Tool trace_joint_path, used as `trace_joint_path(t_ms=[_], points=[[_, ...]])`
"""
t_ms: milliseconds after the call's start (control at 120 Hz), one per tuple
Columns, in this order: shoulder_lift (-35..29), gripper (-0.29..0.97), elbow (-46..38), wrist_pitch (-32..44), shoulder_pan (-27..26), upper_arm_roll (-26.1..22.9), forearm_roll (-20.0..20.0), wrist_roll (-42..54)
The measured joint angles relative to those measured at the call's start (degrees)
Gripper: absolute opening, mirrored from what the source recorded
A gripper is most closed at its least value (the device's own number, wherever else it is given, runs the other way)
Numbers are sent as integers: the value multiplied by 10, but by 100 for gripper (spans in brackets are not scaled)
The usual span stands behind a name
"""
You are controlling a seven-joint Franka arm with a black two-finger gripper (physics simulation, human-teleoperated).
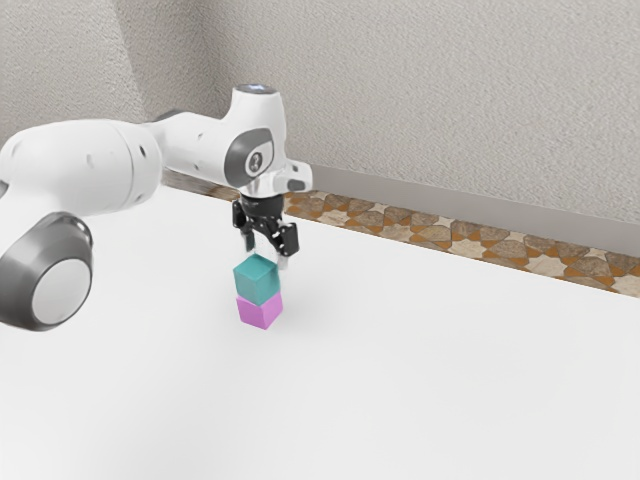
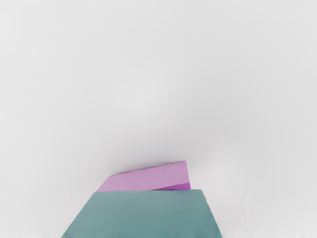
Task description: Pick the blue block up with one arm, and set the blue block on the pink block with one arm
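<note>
From the side, a plain white table (image 1: 450, 380) stretches out around the pink block (image 1: 260, 312). Behind the pink block runs a strip of brown and orange patterned floor tiles (image 1: 480, 245), and past that rises a rough grey wall (image 1: 450, 90). The blue block (image 1: 255, 278), more teal than blue, sits squarely on top of the pink block and touches it, so the pink block's top face is covered. The white arm (image 1: 90, 170) reaches in from the exterior view's left, where its bulky near joints are cut off by the edge. The black gripper (image 1: 266, 252) hangs straight above the pink block with its fingers spread wide. The fingertips are about level with the blue block's top rear corner and grip nothing that I can see. The small gap between the fingertips and the block is hard to make out.

From the hand's camera, the blue block (image 2: 143, 215) lies right under the hand, with its near part cut off. A slanted wedge of the pink block (image 2: 148, 179) peeks out from behind it, turned slightly against it. The bare white table (image 2: 158, 74) lies beyond the pink block.
</note>
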Motion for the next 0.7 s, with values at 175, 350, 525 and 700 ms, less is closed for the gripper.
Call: trace_joint_path(t_ms=[175,350,525,700], points=[[-71,67,14,-44,-18,3,28,4],[-167,67,-15,-85,-130,97,57,7],[-243,68,-53,-133,-177,123,105,-4],[-290,68,-99,-165,-190,124,147,-20]])
